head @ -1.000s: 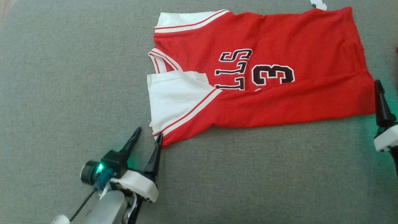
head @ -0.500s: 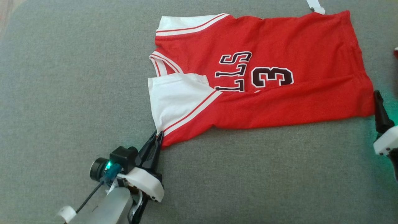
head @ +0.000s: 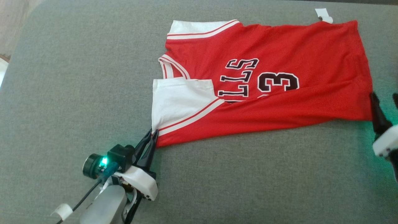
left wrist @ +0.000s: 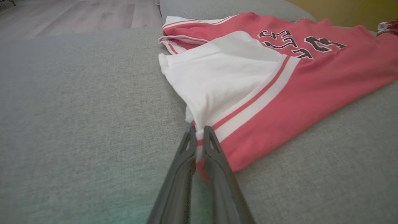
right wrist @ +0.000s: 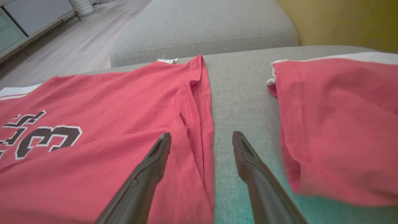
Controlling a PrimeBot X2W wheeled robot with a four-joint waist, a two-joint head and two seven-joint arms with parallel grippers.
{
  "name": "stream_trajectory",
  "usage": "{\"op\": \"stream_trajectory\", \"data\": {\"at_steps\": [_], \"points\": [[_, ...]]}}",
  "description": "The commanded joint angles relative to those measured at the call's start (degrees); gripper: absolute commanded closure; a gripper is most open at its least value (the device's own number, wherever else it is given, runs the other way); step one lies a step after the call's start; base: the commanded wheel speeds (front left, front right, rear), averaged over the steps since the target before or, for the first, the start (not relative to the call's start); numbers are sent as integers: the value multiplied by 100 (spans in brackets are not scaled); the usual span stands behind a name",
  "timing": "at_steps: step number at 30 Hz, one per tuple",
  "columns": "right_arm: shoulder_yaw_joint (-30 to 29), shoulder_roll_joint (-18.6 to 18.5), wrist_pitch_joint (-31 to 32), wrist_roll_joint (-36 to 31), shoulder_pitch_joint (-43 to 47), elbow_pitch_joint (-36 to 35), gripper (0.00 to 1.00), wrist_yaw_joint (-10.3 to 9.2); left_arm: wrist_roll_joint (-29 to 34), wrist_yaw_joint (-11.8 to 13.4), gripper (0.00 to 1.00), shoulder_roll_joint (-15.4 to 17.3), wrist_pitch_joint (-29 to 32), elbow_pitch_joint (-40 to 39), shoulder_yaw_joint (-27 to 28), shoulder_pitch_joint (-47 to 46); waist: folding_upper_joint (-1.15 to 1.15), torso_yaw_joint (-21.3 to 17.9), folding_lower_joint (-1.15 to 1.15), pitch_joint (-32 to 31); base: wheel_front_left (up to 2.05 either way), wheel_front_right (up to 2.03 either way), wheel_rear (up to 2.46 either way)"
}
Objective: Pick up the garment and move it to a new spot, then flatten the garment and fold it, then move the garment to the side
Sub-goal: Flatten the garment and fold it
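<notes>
At seven o'clock in the head view, the left gripper (head: 154, 133) is pinching the near sleeve corner of the red basketball jersey (head: 273, 102), fingers closed on the cloth; lifting is probably best delayed until both corners are gripped. At three o'clock the right gripper (head: 384, 97) is gaping wide with the hem edge between its fingers, the jersey spreading toward twelve o'clock over the grey sofa cushion (head: 77, 93)

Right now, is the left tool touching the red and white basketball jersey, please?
Touching. The left wrist view shows the left tool shut on a corner of the red and white basketball jersey, cloth pinched between its fingers.
</notes>
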Motion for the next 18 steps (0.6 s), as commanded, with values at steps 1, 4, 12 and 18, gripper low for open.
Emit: {"op": "stream_trajectory", "data": {"at_steps": [1,4,12,18], "points": [[88,-234,80,107,339,-336,0,-5,37,61,100,226,-19,-122,158,-111,0,18,0,-48,0,0,0],[123,-285,374,216,648,-620,0,-5,39,72,100,249,-22,-147,141,-97,0,40,0,-91,0,0,0],[134,-141,881,219,859,-711,20,-5,34,64,100,262,-31,-225,90,-93,0,53,0,-105,0,0,0],[248,-158,896,213,828,-672,100,-5,52,65,100,277,-38,-219,32,-88,0,66,0,-210,0,0,0]]}}
